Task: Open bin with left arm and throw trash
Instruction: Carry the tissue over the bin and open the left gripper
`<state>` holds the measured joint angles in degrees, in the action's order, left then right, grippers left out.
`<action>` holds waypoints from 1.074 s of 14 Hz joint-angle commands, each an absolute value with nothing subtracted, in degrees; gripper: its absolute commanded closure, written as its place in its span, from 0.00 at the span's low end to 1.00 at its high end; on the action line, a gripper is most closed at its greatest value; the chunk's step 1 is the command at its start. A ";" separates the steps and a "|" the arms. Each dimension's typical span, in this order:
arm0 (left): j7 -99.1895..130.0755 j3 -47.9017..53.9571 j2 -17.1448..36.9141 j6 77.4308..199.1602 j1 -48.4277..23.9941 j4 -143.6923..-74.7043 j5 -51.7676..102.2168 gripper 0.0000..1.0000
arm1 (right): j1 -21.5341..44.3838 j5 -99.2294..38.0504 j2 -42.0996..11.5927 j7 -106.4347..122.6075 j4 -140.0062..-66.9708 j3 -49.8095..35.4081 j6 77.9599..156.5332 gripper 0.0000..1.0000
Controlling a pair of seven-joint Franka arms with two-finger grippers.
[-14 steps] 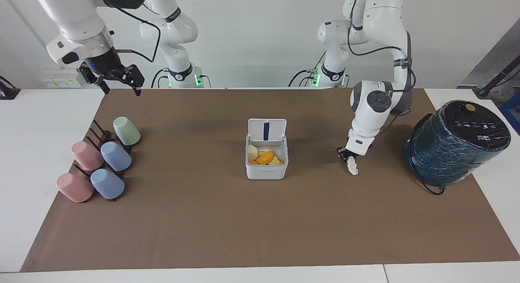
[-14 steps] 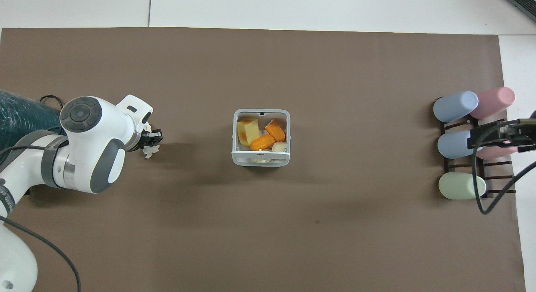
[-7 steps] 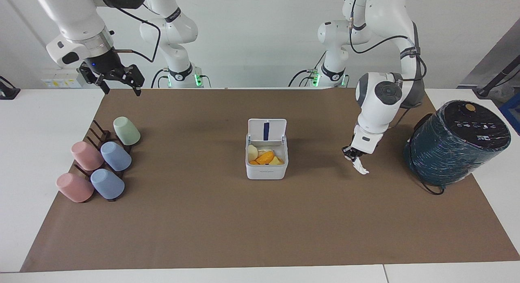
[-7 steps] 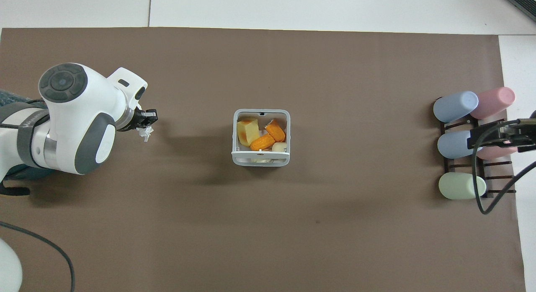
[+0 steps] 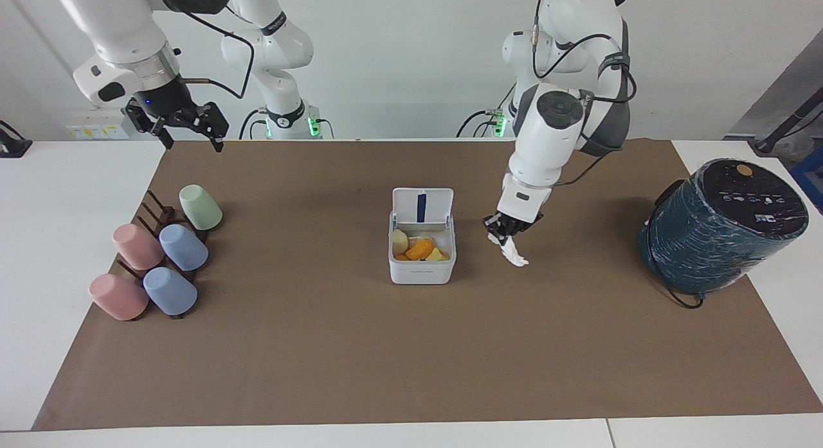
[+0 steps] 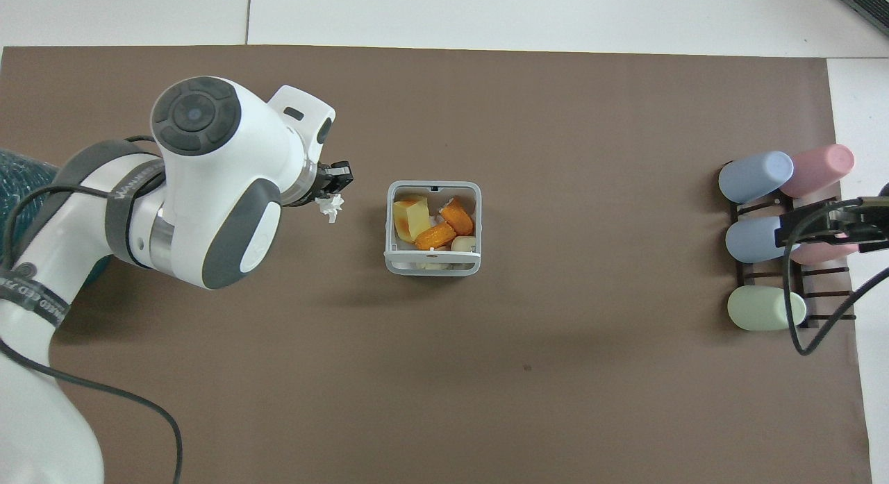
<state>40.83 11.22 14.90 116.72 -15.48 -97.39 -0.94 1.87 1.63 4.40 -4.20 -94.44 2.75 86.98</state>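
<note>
The white bin (image 5: pixel 421 271) (image 6: pixel 432 265) stands mid-mat with its lid (image 5: pixel 422 207) up, the blue strip showing. Inside lie orange peel (image 5: pixel 419 249) (image 6: pixel 436 235) and a pale cream piece (image 5: pixel 400 242) (image 6: pixel 411 219). My left gripper (image 5: pixel 505 233) (image 6: pixel 333 192) hangs above the mat beside the bin, toward the left arm's end, shut on a crumpled white tissue (image 5: pixel 515 255) (image 6: pixel 330 207) that dangles below its tips. My right gripper (image 5: pixel 186 128) (image 6: pixel 833 223) waits open, raised over the cup rack.
A big dark teal wrapped cylinder (image 5: pixel 723 226) (image 6: pixel 21 192) with a trailing cable sits at the left arm's end of the mat. Several pastel cups lie on a dark rack (image 5: pixel 157 255) (image 6: pixel 771 241) at the right arm's end.
My left arm lifted the tissue off the mat near the teal cylinder and carried it across to just beside the bin. The right arm stayed put.
</note>
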 commanded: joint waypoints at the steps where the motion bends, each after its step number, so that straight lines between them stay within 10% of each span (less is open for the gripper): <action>1: 45.68 10.46 16.70 117.23 -19.23 -95.10 1.66 1.00 | 1.41 1.76 4.83 -2.55 -94.39 2.46 86.04 0.00; 11: 57.55 10.55 16.61 124.98 -28.12 -97.73 2.46 1.00 | 1.41 1.76 4.83 -2.55 -94.39 2.46 86.04 0.00; 15: 58.10 10.55 16.70 124.98 -28.13 -98.09 2.55 0.45 | 1.41 1.76 4.83 -2.55 -94.39 2.46 86.04 0.00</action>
<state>57.45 11.37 17.22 123.96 -27.46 -97.08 1.51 1.87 1.62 4.40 -4.20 -94.44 2.75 86.98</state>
